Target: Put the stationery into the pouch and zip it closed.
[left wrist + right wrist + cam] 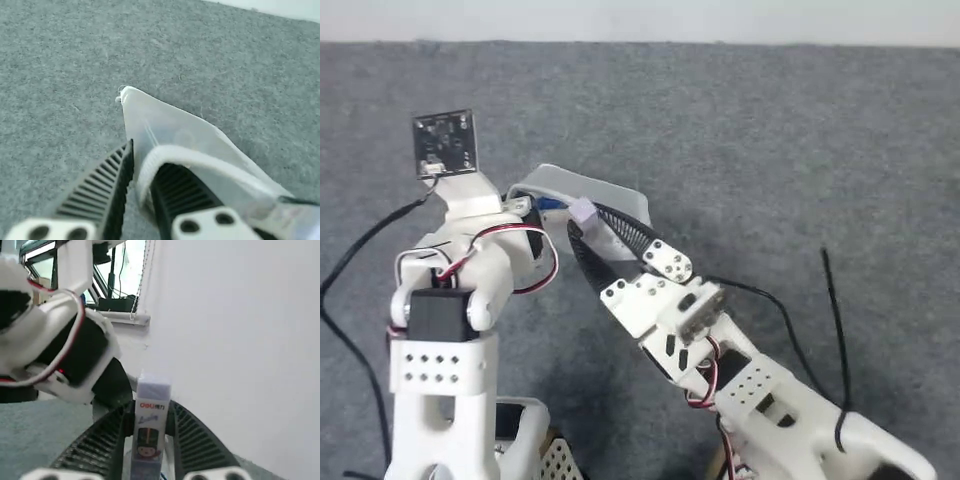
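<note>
1. Closest are the two white arms; the left arm stands straight up the mat, and the right arm leans in from the other side; both point at the same spot in the middle.
2. The right gripper is closed on an eraser; its two black fingers press the eraser's sides, and the eraser stands up between them with its pale purple end sticking out past the tips.
3. From above, the right gripper holds the eraser right at the near edge of the pouch; I cannot tell if the eraser is inside yet.
4. The left gripper is closed; it pinches the thick white rim of the pouch, with one finger outside the rim and the other inside it.
5. The pouch is see-through and pale; it is held up off the grey mat in the left gripper, next to the right gripper, with one corner pointing away from the left gripper; I cannot see how far the zip is open.
6. A black cable lies on the mat beside the right arm.
7. Farthest off, a white wall stands behind the eraser.
</note>
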Controlling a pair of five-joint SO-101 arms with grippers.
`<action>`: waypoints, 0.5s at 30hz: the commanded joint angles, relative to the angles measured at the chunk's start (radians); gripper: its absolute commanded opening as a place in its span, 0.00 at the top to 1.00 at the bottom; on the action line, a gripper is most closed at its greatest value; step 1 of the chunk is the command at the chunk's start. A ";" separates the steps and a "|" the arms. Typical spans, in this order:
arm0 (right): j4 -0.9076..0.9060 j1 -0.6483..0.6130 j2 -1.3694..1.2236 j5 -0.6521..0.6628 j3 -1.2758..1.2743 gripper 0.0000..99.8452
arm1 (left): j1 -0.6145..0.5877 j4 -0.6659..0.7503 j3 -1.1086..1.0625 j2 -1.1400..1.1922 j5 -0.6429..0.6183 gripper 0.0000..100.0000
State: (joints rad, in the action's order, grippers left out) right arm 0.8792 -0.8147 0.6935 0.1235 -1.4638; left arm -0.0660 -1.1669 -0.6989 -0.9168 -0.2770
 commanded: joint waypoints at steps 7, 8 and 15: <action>0.019 0.015 -0.054 0.264 0.031 0.99 | 0.003 0.040 0.021 -0.041 0.006 0.99; 0.019 0.015 -0.053 0.267 0.026 0.99 | 0.003 0.040 0.021 -0.041 0.006 0.99; 0.018 0.016 -0.051 0.331 -0.035 0.80 | 0.002 0.040 0.021 -0.041 0.008 0.99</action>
State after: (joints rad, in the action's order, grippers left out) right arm 0.8884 -0.8163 0.6628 0.4258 -1.4699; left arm -0.0660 -1.1669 -0.6989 -0.9168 -0.2770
